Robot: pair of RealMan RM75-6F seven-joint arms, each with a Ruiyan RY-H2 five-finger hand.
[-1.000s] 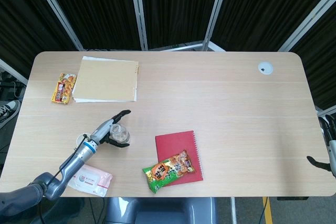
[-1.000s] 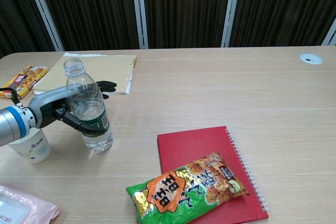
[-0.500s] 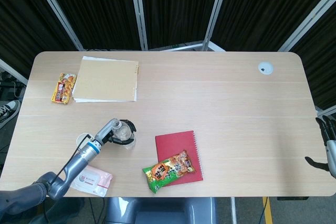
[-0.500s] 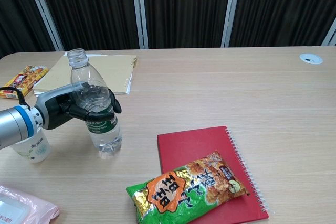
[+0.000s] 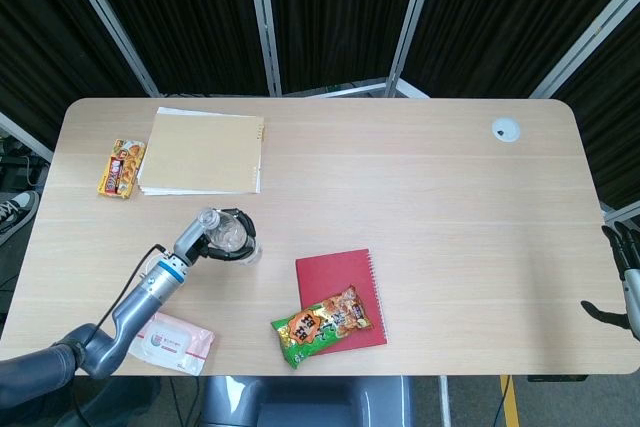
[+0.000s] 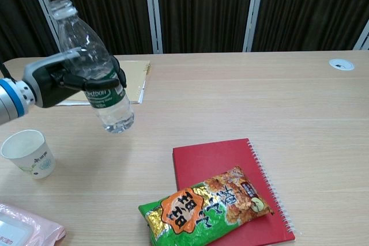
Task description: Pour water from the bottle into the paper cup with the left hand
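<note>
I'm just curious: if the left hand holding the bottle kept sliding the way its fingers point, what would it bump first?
Probably nothing nearby. The left hand holds the bottle above the table, fingers pointing toward bare wood; the red notebook lies lower and nearer, though depth is uncertain.

My fingers (image 6: 106,82) wrap the clear, uncapped bottle (image 6: 89,64), lifted and tilted; the white paper cup (image 6: 29,154) stands upright, below them.

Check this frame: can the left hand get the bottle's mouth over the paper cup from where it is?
Probably yes. The left hand holds the bottle lifted off the table, its uncapped mouth tilted toward the paper cup, which stands upright just below with nothing between them.
</note>
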